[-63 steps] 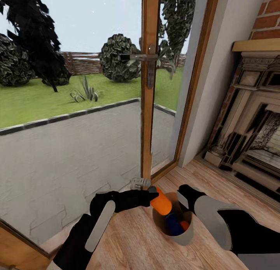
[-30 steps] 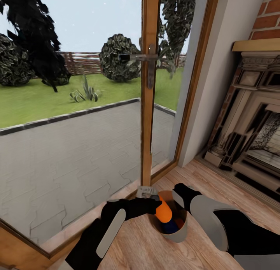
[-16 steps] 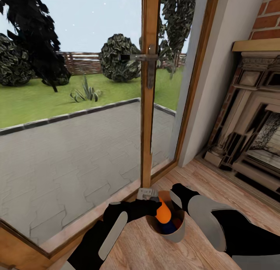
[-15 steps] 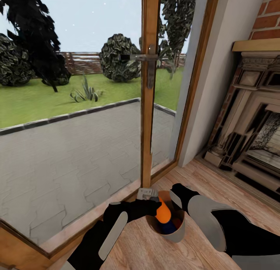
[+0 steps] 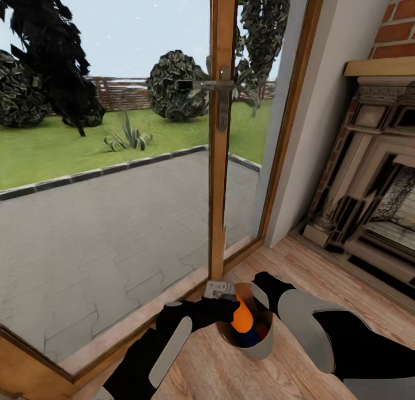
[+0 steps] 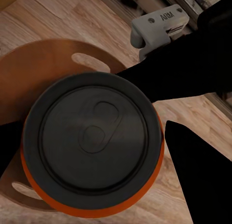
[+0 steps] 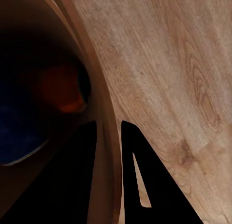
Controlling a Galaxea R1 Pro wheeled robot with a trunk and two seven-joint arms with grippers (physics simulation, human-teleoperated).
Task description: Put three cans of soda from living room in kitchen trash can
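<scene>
On the plank floor [image 5: 230, 371] the tash can [image 5: 259, 347] stands with the left gripper [image 5: 229, 304] clenched on an orange can of soda [image 5: 242, 316], held tilted over its left rim. The right gripper [image 5: 257, 285] pinches the far rim; inside lie a dark blue can [image 5: 248, 337] and another orange can [image 7: 60, 88]. Beyond rises the wood-framed glass door [image 5: 222, 129], with the stone fireplace [image 5: 374, 187] at far right

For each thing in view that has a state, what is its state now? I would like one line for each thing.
Left gripper: shut on the orange can.
Orange can: held tilted, lower end inside the bin.
Right gripper: shut on the bin's rim.
Bin: upright on the floor.
Blue can: inside the bin.
Second orange can: inside the bin.
Glass door: closed.
</scene>
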